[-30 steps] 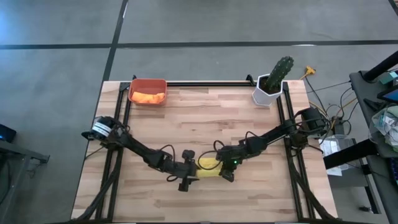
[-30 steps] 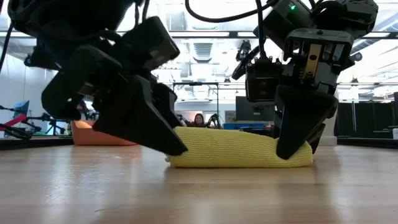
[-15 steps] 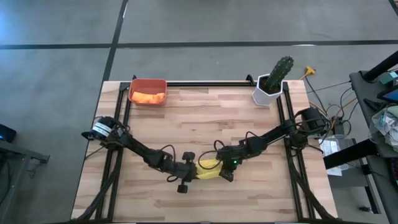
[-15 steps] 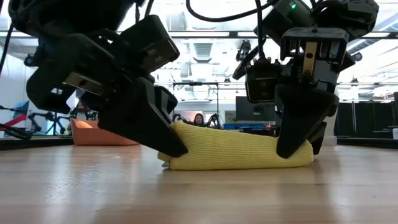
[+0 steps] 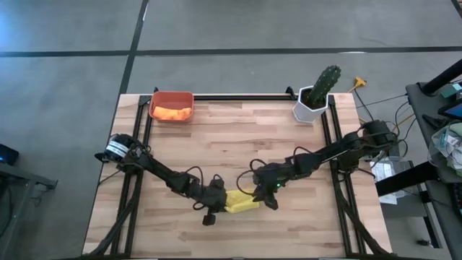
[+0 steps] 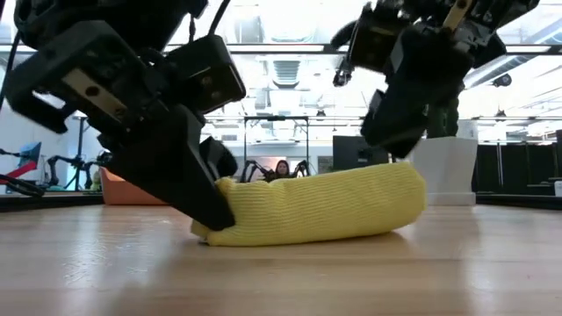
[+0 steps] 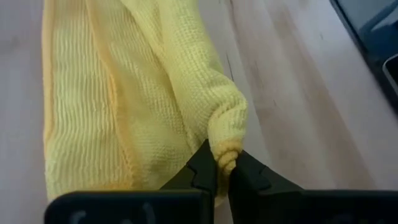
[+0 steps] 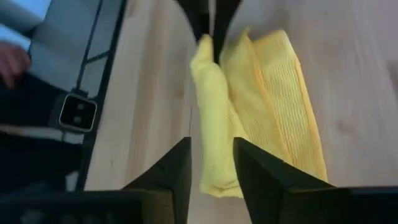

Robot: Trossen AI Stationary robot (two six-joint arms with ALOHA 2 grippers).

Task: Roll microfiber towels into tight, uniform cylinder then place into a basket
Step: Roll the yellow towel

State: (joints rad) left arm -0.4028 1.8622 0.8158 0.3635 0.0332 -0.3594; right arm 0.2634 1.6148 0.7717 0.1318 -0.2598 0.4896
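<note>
On the table point(image 5: 303, 224), left end effector point(image 7: 222, 171) pinches yellow towel point(image 5: 242, 203); right end effector point(image 8: 211, 163) open.

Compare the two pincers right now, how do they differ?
The left pincer is shut on an end fold of the yellow towel; the right pincer is open and holds nothing. In the low view, the left is down near the table while the right is raised above the roll's other end.

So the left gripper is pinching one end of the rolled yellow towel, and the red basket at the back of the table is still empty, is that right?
Not quite. The left gripper is pinching an end of the rolled yellow towel, as its wrist view shows, but the basket is not empty: the high view shows the orange towel already lying in it.
</note>
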